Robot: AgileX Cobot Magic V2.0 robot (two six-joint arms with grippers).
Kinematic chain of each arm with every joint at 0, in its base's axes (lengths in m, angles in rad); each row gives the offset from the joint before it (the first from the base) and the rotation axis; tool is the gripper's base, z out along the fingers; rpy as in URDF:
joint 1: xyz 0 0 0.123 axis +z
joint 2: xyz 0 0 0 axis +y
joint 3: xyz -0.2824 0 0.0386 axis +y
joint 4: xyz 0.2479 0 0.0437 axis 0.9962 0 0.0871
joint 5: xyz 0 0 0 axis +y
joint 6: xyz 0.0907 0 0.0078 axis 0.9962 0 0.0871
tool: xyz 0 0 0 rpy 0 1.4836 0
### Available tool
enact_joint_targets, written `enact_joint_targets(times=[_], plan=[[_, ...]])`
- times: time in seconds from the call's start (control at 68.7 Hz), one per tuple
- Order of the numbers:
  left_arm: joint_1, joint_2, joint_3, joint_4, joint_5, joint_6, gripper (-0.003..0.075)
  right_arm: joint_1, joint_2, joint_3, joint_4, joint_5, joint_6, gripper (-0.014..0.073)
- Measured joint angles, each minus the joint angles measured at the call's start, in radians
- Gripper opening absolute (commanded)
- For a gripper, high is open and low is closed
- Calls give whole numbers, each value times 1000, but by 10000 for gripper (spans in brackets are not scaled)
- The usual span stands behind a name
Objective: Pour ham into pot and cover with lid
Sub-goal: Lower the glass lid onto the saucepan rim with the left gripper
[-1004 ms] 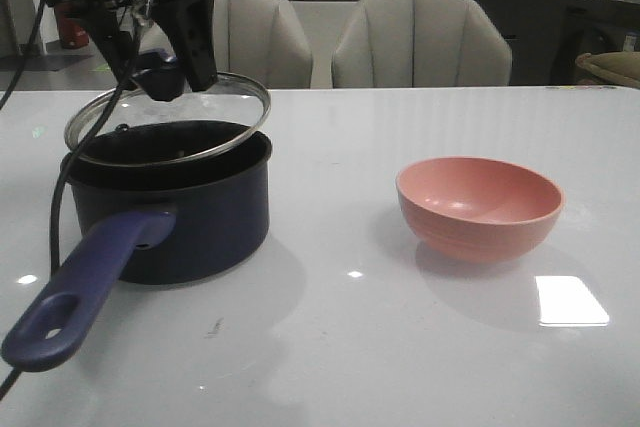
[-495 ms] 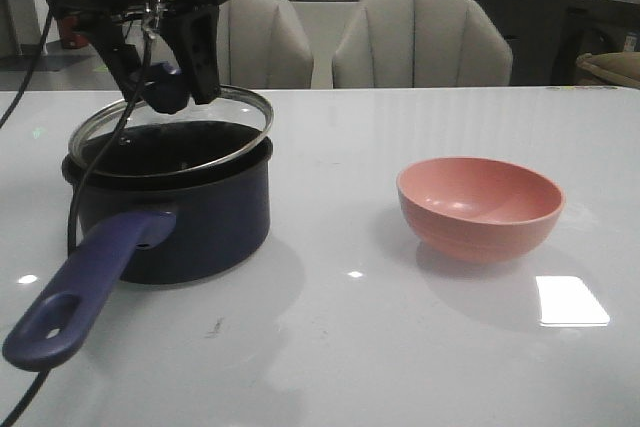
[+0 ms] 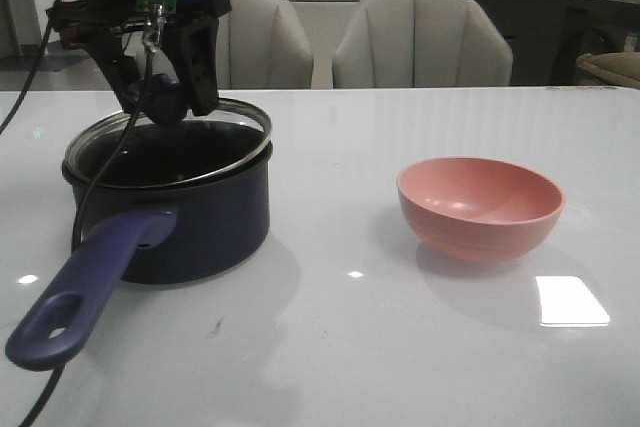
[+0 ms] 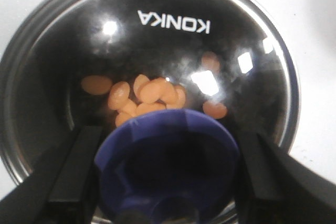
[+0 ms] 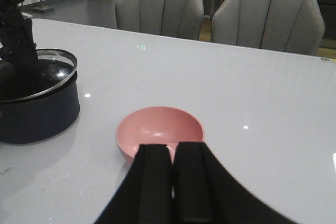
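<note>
The dark navy pot (image 3: 170,217) stands at the table's left, its long handle (image 3: 85,287) pointing toward me. My left gripper (image 3: 165,97) is shut on the blue knob (image 3: 166,103) of the glass lid (image 3: 235,137), which lies low over the pot's rim, slightly tilted. In the left wrist view the fingers (image 4: 68,177) flank the knob (image 4: 168,166), and through the lid (image 4: 173,24) the orange ham pieces (image 4: 149,95) show on the pot's bottom. My right gripper (image 5: 173,182) is shut and empty, hovering near the pink bowl (image 5: 159,129).
The empty pink bowl (image 3: 480,207) sits at the right of the white table (image 3: 330,347). Two grey chairs (image 3: 420,42) stand behind the far edge. A black cable (image 3: 70,207) hangs from the left arm beside the pot.
The left gripper has lowered the lid from a tilted position above the pot down to its rim. The bowl and the pot have not moved.
</note>
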Motion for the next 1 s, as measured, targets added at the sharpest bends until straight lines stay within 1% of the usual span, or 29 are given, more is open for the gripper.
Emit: enact_joint_targets(times=[0.233,0.291,0.364,0.422,0.466,0.509,0.582,1.004], plan=[[-2,-9,11,3,-4,0,272,0,0,0,0,0,0,153],[-2,-9,11,3,-4,0,293,0,0,0,0,0,0,153],[-2,-9,11,3,-4,0,374,0,0,0,0,0,0,153],[-2,-9,11,4,-4,0,472,0,0,0,0,0,0,153],[-2,-9,11,6,-4,0,524,0,0,0,0,0,0,153],[-2,-9,11,8,-4,0,592,0,0,0,0,0,0,153],[-2,-9,11,12,-4,0,637,0,0,0,0,0,0,153],[-2,-12,11,45,-1,0,645,0,0,0,0,0,0,153]])
